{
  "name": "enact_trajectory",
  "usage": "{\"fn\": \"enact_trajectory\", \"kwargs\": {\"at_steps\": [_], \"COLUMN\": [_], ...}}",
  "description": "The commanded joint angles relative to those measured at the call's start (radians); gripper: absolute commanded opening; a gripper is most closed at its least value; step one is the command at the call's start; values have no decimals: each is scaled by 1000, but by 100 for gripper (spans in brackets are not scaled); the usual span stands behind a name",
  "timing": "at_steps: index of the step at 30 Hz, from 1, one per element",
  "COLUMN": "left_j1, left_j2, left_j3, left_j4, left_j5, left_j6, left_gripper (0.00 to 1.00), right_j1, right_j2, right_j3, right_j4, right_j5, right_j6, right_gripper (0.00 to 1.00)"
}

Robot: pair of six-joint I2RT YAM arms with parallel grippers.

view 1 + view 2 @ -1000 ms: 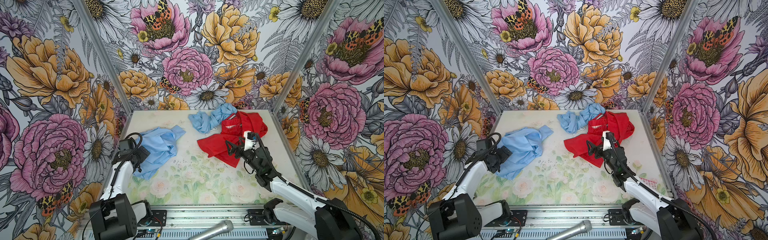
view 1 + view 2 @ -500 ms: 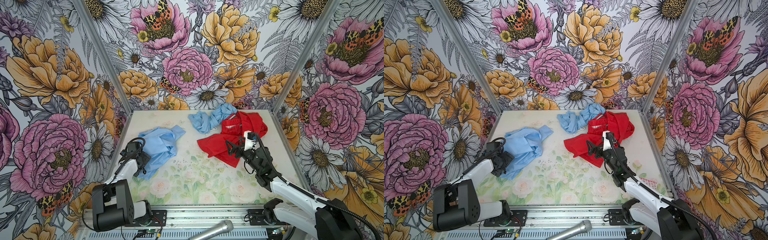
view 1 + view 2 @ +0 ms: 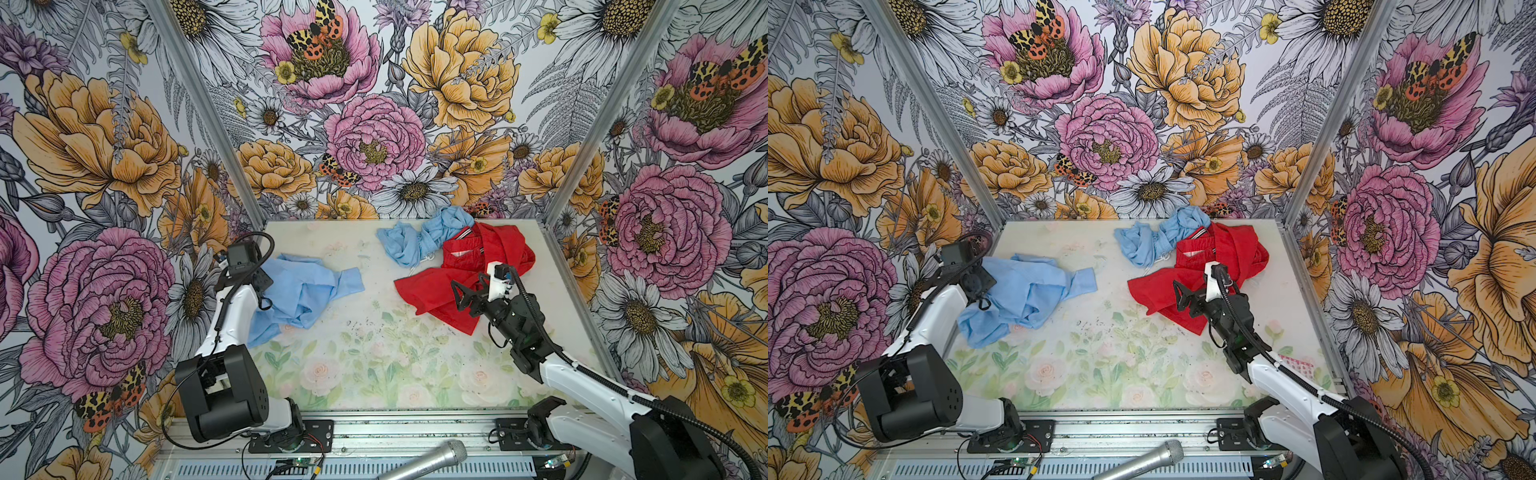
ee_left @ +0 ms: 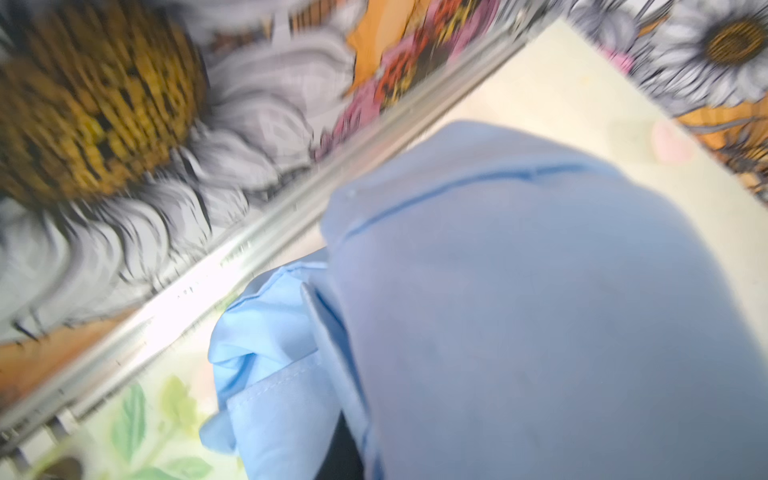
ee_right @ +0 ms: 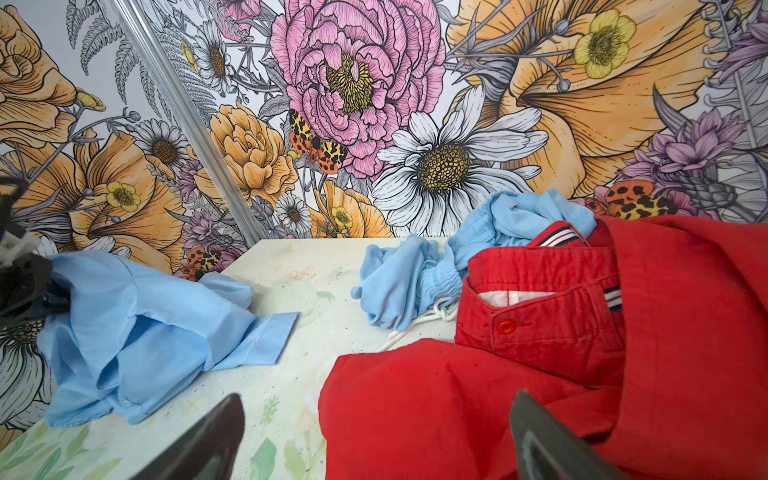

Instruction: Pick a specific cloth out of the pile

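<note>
My left claw [image 3: 262, 296], wide open a second ago, is now clenched on the left edge of the light-blue shirt [image 3: 307, 291]. Fabric bunches against it and fills my left wrist view. The shirt lies on the left of the table [image 3: 374, 357], well apart from the red garment [image 3: 432, 291] and the gauzy blue cloth [image 3: 405, 245]. I judge the grasp made and the lift under way. My right claw [image 3: 467, 284] hangs spread over the red garment, unmoved
</note>
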Motion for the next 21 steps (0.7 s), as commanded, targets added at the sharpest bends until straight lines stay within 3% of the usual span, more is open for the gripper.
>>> {"fn": "enact_trajectory", "kwargs": {"at_steps": [1,5,14,17,19,21], "left_j1": [-35,-176,-458,-473,-462,-432], "left_j2": [47,104,251,255,246,238], "left_j3": [148,227,225,192,166,133], "left_j4": [-131,-150,-201,-199,-169,-111], "left_j5": [-145,-221,-255,-116,63,340], "left_j6": [213,312,280,215,187,164], "left_gripper": [0,0,0,0,0,0], "right_j1": [-4,-6,-10,-10,-9,-10], "right_j2": [5,7,1,1,2,4], "right_j3": [18,18,19,20,21,20], "right_j4": [-1,-3,-11,-12,-10,-9], "right_j5": [12,15,17,14,10,11], "right_j6": [-9,-13,-15,-13,-11,-10], "right_gripper": [99,99,99,99,99,99]}}
